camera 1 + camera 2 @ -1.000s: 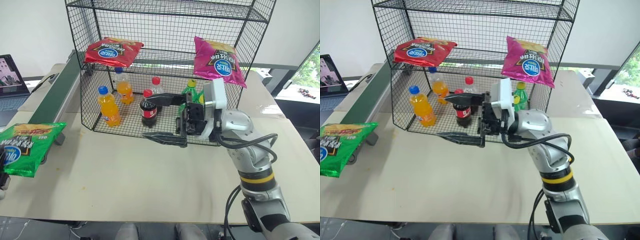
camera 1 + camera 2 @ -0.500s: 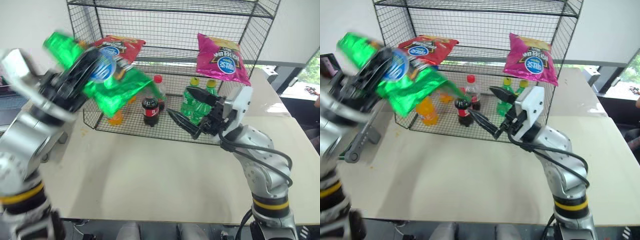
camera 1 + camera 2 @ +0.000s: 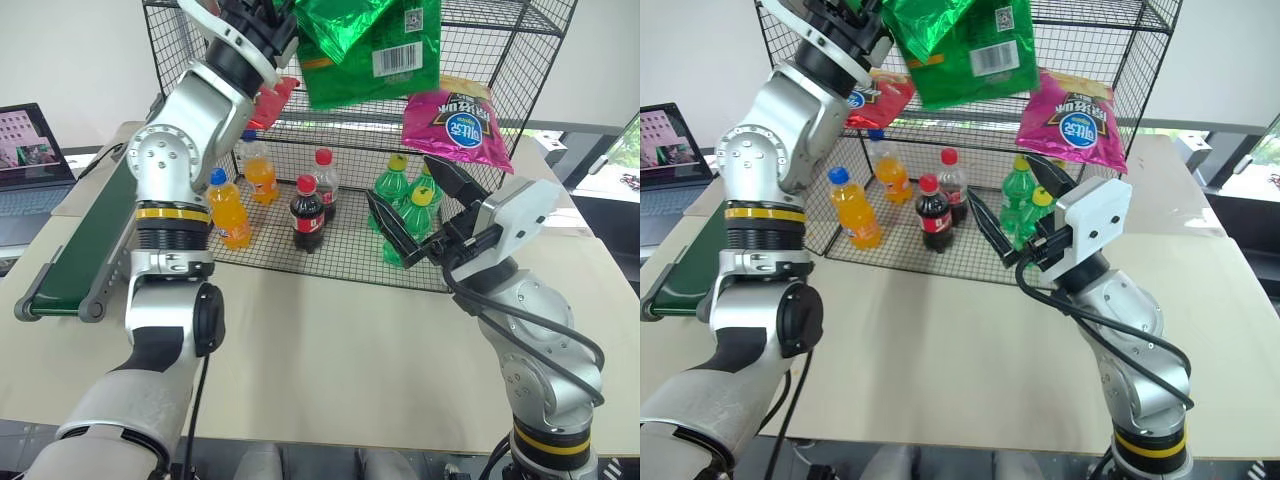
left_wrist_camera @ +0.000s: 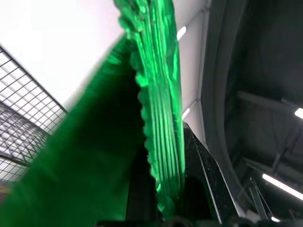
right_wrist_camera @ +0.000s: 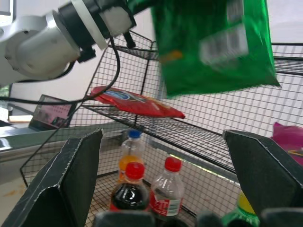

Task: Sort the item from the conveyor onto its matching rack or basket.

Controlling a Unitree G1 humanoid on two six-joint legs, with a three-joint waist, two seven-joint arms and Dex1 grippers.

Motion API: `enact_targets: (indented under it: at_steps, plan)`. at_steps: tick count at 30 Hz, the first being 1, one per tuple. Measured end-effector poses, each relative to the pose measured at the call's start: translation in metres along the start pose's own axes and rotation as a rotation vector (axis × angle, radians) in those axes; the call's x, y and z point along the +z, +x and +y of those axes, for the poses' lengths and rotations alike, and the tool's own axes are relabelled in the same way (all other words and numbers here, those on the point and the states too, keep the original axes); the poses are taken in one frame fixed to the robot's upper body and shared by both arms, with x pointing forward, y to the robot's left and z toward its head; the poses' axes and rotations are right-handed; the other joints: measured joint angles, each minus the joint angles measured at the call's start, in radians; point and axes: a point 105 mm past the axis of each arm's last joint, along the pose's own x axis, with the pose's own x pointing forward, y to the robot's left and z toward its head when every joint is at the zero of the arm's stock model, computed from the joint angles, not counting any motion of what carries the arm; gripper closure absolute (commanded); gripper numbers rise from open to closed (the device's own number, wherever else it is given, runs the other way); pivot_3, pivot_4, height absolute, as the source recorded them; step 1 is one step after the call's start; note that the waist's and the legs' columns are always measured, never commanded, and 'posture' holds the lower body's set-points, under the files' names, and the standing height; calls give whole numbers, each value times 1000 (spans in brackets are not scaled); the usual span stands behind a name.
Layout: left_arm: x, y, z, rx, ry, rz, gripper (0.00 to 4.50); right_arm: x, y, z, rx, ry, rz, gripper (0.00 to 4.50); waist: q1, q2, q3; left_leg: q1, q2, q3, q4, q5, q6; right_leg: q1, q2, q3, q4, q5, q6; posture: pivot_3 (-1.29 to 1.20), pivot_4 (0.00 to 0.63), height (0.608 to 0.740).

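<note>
Green chip bag [image 3: 372,48] raised against black wire rack [image 3: 520,60].

Left gripper [image 3: 268,12] was clamped on the bag's crimped edge, holding it in front of the rack's upper tier, back panel outward with a white barcode label showing. Red bag [image 3: 878,98] and magenta bag [image 3: 458,122], the latter carrying a round blue logo whose lettering could not be read, lay on the rack's middle tier. Right gripper [image 3: 418,205] hung before the rack's bottom tier near green bottles [image 3: 398,200], fingers spread wide, empty. Conveyor [image 3: 85,235] sat beside the rack.
</note>
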Motion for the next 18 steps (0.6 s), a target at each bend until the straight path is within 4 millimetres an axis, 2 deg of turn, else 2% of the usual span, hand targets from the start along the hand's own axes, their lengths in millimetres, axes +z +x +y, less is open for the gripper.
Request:
enact_targets:
  at_steps: [5, 7, 13, 18]
  plan:
    - [-20, -40, 45, 219, -43, 21, 4463, -2, -1, 0, -12, 3, 16, 0, -1, 2, 0, -1, 0, -1, 2, 1, -1, 0, 0, 0, 3, 0, 0, 0, 150, 740]
    - [-26, -51, 54, 293, -56, 30, 4463, -2, -1, 0, -12, 3, 21, 0, 3, 2, 0, -2, 0, -2, 5, 1, -1, 0, 0, 0, 3, 1, 1, 0, 150, 740]
    - [-51, -69, 55, 410, -87, 89, 4463, 1, 3, 1, 5, 4, 12, 0, 14, 2, 0, -4, -1, -5, 10, 1, 0, 2, 0, -1, 3, 1, 2, 0, 150, 740]
    - [-64, -64, 58, 516, -165, 44, 4463, 0, 5, -1, 3, -2, 16, 0, 20, 1, 0, -4, -2, -6, 10, 1, 0, 3, 0, -1, 3, 1, 2, 0, 150, 740]
